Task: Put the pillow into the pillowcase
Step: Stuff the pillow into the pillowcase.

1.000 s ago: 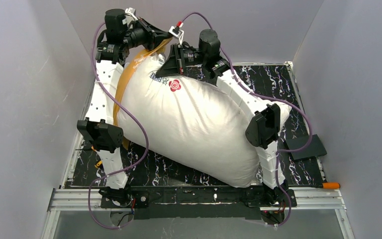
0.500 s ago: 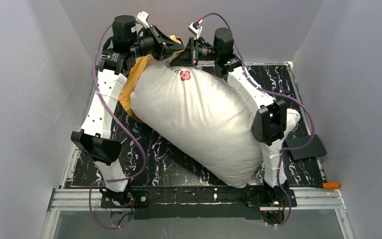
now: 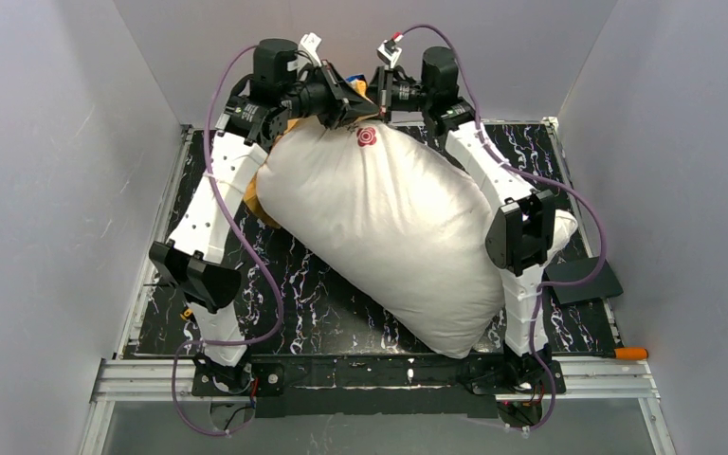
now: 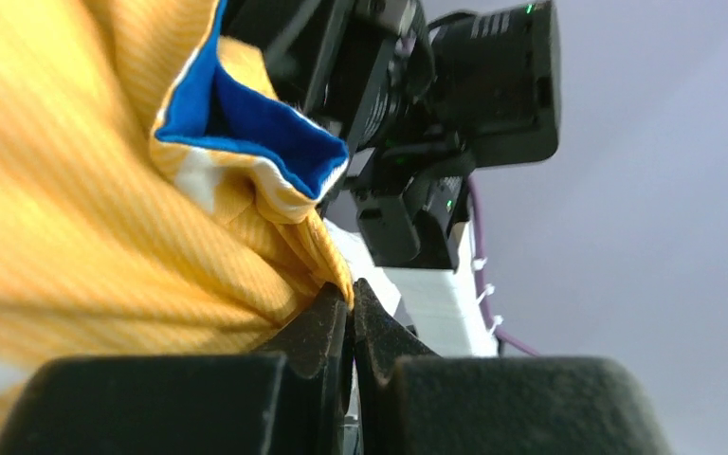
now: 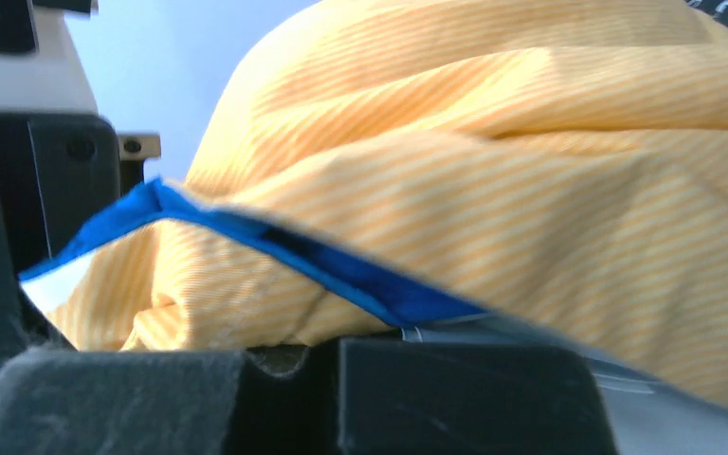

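The pillow [image 3: 389,227], big, white and plump with a red logo near its far end, lies diagonally across the black marbled table [image 3: 332,308]. The pillowcase [image 3: 267,201] shows only as orange-yellow fabric beside the pillow's far left edge and at its top. My left gripper [image 3: 349,99] and right gripper [image 3: 379,95] meet above the pillow's far end. In the left wrist view the left gripper [image 4: 350,296] is shut on a fold of the yellow pillowcase [image 4: 76,199] with blue lining. In the right wrist view the right gripper [image 5: 289,353] is shut on the striped pillowcase [image 5: 531,180].
A black pad [image 3: 583,280] lies at the table's right edge, with an orange-handled tool [image 3: 630,353] near the front right corner. Grey walls close in on three sides. The pillow's near corner rests against the right arm's base [image 3: 521,332].
Both grippers have moved right with the pillowcase edge. The pillow's far end swung right with them, and less yellow fabric shows on the left.
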Tool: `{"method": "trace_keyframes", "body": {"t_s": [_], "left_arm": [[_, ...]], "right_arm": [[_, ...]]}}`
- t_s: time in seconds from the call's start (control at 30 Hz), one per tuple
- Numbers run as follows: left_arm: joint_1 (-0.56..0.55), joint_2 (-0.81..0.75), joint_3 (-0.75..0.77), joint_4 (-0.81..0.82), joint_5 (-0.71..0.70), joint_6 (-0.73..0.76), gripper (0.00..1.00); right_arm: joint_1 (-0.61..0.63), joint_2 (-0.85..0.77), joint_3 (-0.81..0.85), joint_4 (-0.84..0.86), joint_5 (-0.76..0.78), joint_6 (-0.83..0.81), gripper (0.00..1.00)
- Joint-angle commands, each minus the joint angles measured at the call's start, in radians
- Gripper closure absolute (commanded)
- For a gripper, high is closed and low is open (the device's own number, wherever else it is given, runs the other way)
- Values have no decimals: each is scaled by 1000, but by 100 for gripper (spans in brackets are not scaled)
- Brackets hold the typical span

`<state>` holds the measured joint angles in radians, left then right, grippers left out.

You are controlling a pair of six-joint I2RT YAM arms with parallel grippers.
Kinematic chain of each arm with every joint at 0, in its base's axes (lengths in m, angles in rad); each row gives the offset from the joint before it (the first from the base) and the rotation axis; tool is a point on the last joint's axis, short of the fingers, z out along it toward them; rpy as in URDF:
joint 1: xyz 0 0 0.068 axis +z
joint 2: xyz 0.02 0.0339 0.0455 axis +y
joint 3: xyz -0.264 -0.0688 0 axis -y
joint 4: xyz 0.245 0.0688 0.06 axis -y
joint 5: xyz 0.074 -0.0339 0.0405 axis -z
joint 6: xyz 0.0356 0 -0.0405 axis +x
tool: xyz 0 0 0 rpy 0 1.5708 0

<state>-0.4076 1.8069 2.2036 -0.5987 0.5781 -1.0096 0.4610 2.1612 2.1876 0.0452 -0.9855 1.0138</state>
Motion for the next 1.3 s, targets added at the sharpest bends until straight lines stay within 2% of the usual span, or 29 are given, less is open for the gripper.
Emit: {"method": "trace_keyframes", "body": {"t_s": [0.0, 0.23, 0.37, 0.5, 0.63, 0.67, 0.73, 0.83, 0.93, 1.07, 1.27], "left_arm": [[-161, -79, 21, -46, 231, 41, 100], [-198, -49, 5, -101, 273, 56, 100], [-200, 38, 25, -195, 310, 37, 100], [-196, 110, 18, -317, 229, 100, 100], [-194, 176, 50, -330, 162, 96, 100], [-195, 190, 86, -329, 143, 102, 95], [-194, 208, 178, -328, 71, 135, 76], [-171, 189, 260, -305, -38, 195, 38], [-109, 108, 222, -275, -78, 233, 3], [14, -40, 51, -283, -93, 296, 2], [205, -233, -281, -390, -210, 433, 2]], "right_arm": [[-95, -43, -23, 69, 234, 81, 99], [-128, 2, -21, 61, 285, 188, 99], [-142, -53, -228, 124, 281, 244, 99], [-167, -135, -427, 129, 282, 218, 99], [-192, -165, -522, 96, 267, 182, 99], [-196, -163, -524, 78, 265, 166, 99], [-199, -150, -512, 44, 264, 137, 99], [-200, -119, -475, 23, 266, 121, 99], [-202, -81, -422, -22, 270, 99, 99], [-205, -47, -369, -44, 274, 77, 99], [-215, -31, -350, -79, 280, 65, 99]]}}
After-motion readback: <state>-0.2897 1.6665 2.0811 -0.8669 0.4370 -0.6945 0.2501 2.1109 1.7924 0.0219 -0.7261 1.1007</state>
